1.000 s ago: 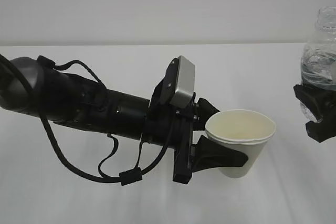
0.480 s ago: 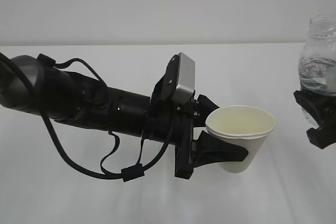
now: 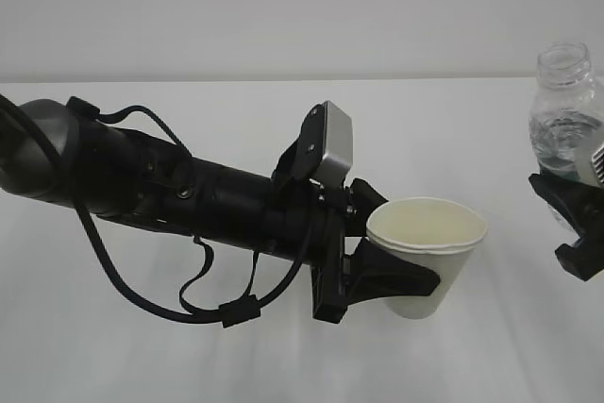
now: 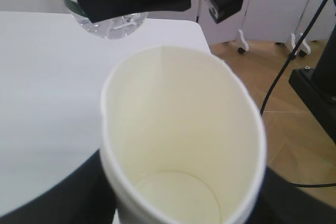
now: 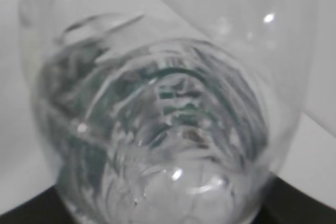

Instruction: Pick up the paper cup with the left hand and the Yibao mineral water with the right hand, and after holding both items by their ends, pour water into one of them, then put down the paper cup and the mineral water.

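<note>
The white table (image 3: 142, 365) spreads under everything, and above it the left hand (image 3: 382, 252) is clamped on the paper cup (image 3: 427, 252), a short white tapered cup with a rolled rim and a pale cream inside, held upright and clear of the table. Off to the cup's right, well apart, the right hand (image 3: 576, 224) grips the mineral water (image 3: 563, 106), a small clear ribbed bottle with an uncapped narrow neck and water inside, also above the table.

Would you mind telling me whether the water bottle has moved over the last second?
Yes. The Yibao mineral water has shifted left and lower against the table's back edge, tipped slightly toward the cup.
</note>
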Tool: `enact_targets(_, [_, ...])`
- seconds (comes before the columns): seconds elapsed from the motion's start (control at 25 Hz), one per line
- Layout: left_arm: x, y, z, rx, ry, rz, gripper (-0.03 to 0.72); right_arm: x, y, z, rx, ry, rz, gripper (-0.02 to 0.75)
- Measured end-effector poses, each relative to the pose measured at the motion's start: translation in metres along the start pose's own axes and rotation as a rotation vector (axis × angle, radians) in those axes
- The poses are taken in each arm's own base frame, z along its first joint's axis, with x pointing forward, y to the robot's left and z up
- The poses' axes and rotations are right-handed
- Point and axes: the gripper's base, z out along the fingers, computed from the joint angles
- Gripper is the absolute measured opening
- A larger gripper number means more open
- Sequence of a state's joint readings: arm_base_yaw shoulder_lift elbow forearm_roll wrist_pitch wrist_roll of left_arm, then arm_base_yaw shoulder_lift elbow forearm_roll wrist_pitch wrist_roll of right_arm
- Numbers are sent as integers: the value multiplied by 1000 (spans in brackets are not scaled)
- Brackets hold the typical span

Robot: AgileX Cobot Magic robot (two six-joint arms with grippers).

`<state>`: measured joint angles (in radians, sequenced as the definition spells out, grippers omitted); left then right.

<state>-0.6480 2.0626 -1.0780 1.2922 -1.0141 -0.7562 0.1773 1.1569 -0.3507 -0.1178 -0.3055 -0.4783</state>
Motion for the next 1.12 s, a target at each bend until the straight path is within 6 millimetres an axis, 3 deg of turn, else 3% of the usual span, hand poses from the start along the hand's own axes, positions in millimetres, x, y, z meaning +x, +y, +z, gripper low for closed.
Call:
enact_targets(0.32, [-5, 3, -7, 22, -70, -35, 421, 2, 1, 0, -15, 26, -74, 412])
enact_targets(1.12, [-4, 0, -7, 54, -59, -20, 421, 5, 2, 0, -33, 48, -252, 412])
